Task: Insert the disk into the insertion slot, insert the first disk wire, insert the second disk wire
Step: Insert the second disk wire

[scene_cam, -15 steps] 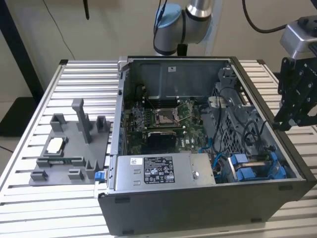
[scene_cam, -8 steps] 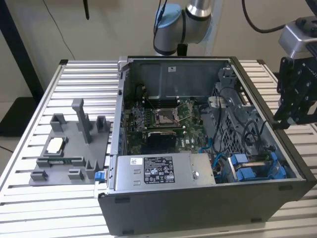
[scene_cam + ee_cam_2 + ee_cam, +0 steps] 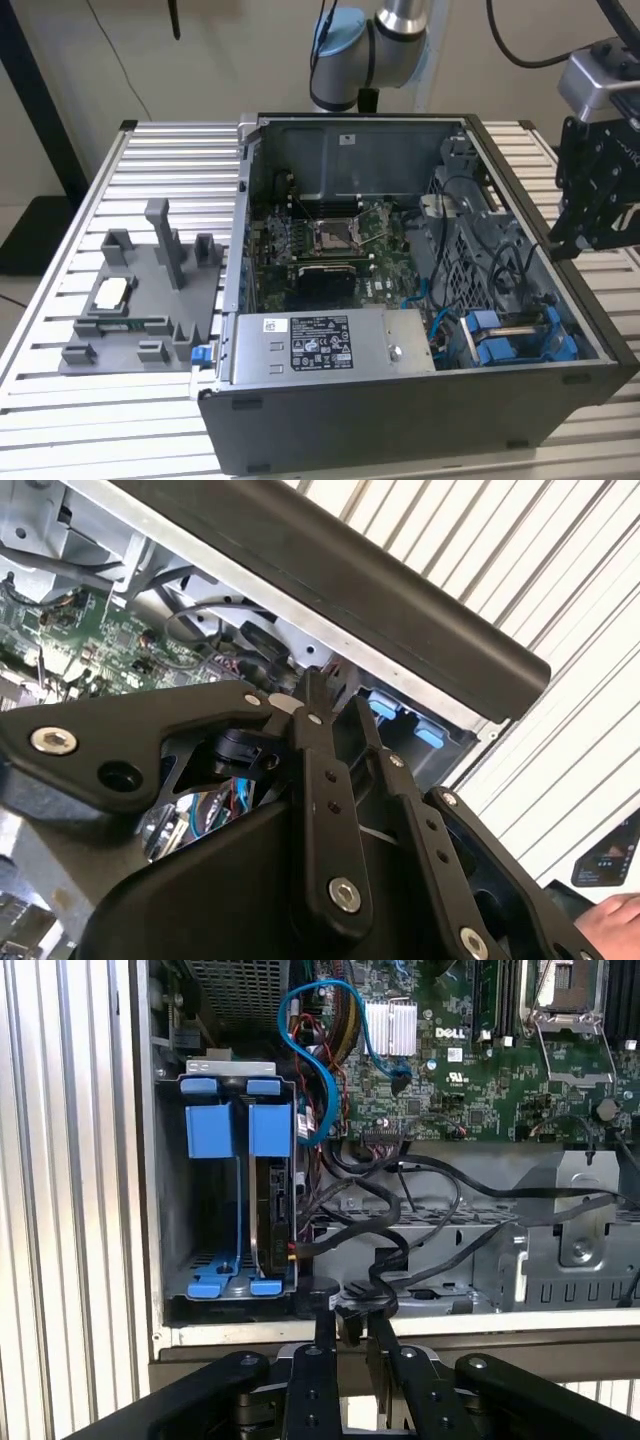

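The disk [image 3: 277,1210] stands edge-on in the insertion slot [image 3: 176,1210], a grey bay with blue tabs at the near right corner of the open case [image 3: 420,420]. The compartment beside the disk looks dark and hollow. A black wire [image 3: 300,1248] runs to the disk's inner edge, and a blue wire [image 3: 300,1060] loops down behind its blue tab. My gripper [image 3: 350,1315] hangs over the case's right wall [image 3: 565,235], beside the bay and apart from it. It is open by a narrow gap, with loose black wire plugs below the tips [image 3: 335,705].
The motherboard [image 3: 330,240] fills the case floor and a grey power-supply box [image 3: 330,345] sits along the front. A grey fixture [image 3: 140,300] with small parts rests on the slatted table at the exterior view's left. A person's hand [image 3: 612,920] is beyond the case.
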Tool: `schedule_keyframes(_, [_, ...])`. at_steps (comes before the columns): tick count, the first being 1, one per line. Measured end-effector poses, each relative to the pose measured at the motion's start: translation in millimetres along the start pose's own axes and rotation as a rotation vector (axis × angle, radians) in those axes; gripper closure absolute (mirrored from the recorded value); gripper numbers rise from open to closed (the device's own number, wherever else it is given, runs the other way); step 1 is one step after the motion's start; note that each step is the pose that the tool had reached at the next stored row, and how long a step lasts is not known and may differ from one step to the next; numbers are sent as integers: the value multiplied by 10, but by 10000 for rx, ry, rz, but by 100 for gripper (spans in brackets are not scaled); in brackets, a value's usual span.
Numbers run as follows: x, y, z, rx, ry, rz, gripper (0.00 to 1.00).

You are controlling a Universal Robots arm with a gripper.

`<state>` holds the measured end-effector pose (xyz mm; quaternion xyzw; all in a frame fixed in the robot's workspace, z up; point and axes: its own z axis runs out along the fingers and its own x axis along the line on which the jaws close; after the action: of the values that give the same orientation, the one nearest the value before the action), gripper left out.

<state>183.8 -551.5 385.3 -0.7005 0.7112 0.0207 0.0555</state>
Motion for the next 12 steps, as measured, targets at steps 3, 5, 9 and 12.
schedule_keyframes(3, [-13,-6,23,4,-24,2,73])
schedule_keyframes(5, [-16,-8,29,7,-35,3,73])
schedule_keyframes(9, [-16,-8,41,7,-34,2,75])
schedule_keyframes(12, [-13,-7,60,7,-35,2,82])
